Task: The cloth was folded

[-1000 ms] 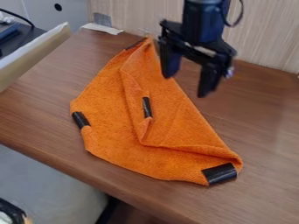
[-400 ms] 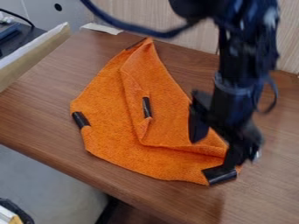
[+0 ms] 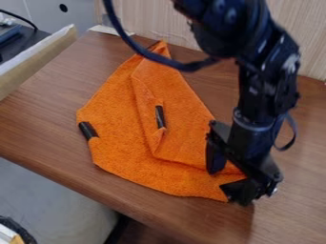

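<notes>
The orange cloth (image 3: 117, 136) lies on the table (image 3: 41, 126), partly folded over itself. Its near-left side runs along the table's near edge, with a strip of wood between them; more tabletop stretches right of the cloth.

The gripper (image 3: 229, 187) is low over the near right corner, its fingers spread wide, one above the orange fabric, the other at the corner's dark patch. Whether they touch it, I cannot tell.

The arm (image 3: 258, 95) blocks the space above the cloth's right side, and its cable (image 3: 149, 55) loops across the far tip. A wall panel (image 3: 153, 21) bounds the far side, a pale raised board (image 3: 35, 62) the left.
</notes>
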You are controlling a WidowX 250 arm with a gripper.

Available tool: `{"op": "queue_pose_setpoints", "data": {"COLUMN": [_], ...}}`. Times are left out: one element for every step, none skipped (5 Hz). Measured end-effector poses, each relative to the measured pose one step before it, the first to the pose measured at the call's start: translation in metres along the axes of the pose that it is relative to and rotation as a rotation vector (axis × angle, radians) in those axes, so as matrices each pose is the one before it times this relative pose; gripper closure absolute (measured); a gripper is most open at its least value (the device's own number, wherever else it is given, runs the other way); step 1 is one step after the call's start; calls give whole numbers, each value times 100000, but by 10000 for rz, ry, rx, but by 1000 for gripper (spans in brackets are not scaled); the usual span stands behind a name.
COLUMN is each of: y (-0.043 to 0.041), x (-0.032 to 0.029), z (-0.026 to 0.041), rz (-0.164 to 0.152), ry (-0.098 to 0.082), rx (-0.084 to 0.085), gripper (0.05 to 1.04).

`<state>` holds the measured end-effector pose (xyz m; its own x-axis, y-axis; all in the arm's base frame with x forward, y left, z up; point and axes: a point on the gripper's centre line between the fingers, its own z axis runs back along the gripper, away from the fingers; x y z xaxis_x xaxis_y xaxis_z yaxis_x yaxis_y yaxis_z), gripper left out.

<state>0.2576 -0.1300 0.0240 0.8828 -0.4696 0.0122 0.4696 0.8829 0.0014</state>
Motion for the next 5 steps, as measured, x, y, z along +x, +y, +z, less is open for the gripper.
{"op": "queue_pose_setpoints", "data": {"y": [-95,295,63,-21,66], "x": [224,333,-86,-217,-162], "z": [-227,-97,-13,288,1677], "rz": [77,67,5,-70,-60], "ry": [15,-15,15,15,-308], "rx": [-35,183,12,13,-164], "gripper": [218,497,758,927,986]}}
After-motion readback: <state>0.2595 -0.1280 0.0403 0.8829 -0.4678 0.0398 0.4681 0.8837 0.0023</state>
